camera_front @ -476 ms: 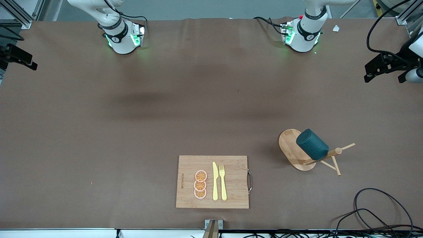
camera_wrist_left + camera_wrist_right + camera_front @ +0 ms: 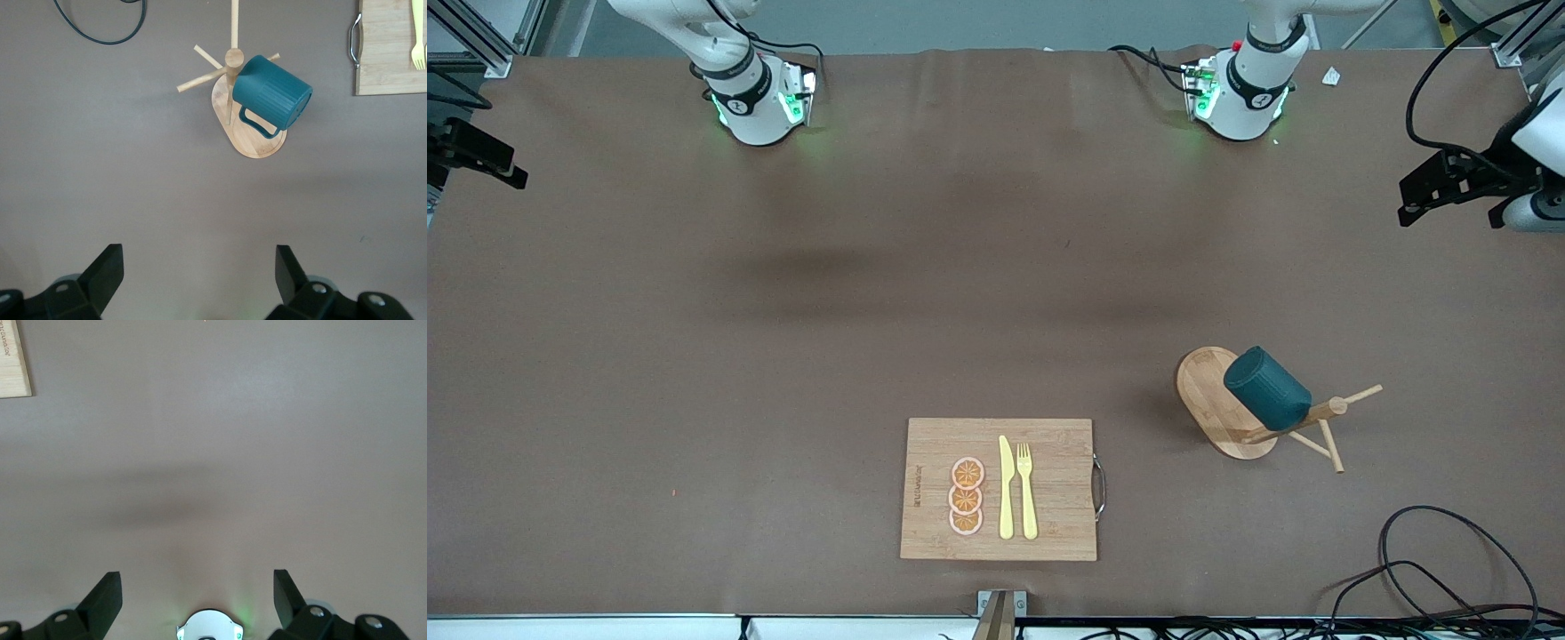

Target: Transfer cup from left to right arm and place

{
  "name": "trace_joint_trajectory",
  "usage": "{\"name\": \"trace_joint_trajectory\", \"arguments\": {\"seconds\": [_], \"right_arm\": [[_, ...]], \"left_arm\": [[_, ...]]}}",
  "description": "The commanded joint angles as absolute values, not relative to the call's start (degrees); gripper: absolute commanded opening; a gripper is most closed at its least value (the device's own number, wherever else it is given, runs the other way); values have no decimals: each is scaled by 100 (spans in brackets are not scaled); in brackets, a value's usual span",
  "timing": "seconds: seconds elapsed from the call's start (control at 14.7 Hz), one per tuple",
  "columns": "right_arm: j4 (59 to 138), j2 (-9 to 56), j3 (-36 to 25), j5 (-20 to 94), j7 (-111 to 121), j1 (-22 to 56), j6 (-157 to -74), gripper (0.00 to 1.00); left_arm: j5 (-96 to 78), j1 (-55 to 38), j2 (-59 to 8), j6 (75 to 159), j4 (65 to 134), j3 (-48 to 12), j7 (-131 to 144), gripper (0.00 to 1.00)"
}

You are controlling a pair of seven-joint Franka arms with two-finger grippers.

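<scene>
Cup: one cup (image 2: 1266, 388), hung tilted on the peg rack (image 2: 1221, 402) toward my left arm's end
Board: one cutting board (image 2: 1049, 489); three orange slices (image 2: 966, 496), one knife (image 2: 1006, 487), one fork (image 2: 1027, 491)
My left gripper (image 2: 200, 277): raised over bare table, fingers spread, empty
My right gripper (image 2: 198, 597): high over bare table, fingers apart, empty

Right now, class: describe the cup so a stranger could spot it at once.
Start at the brown table and find the wooden peg rack toward the left arm's end. The cup hangs tilted on a peg: dark teal, ribbed, the only non-wooden thing there.
</scene>
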State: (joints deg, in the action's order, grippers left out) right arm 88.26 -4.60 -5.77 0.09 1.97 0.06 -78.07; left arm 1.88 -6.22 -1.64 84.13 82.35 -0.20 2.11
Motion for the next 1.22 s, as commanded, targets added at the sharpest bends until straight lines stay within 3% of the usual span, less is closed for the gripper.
{"name": "trace_joint_trajectory", "arguments": {"seconds": [0.0, 0.41, 1.16], "right_arm": [[8859, -536, -554, 53, 246, -44, -7778, 100], [8859, -536, -554, 53, 246, -35, -7778, 100], [8859, -536, -554, 53, 246, -35, -7778, 100]], "left_arm": [[202, -615, -281, 8350, 8235, -88, 472, 100], [27, -642, -684, 8419, 8209, -105, 2634, 100], [-510, -642, -1915, 9895, 8200, -105, 5263, 100]]}}
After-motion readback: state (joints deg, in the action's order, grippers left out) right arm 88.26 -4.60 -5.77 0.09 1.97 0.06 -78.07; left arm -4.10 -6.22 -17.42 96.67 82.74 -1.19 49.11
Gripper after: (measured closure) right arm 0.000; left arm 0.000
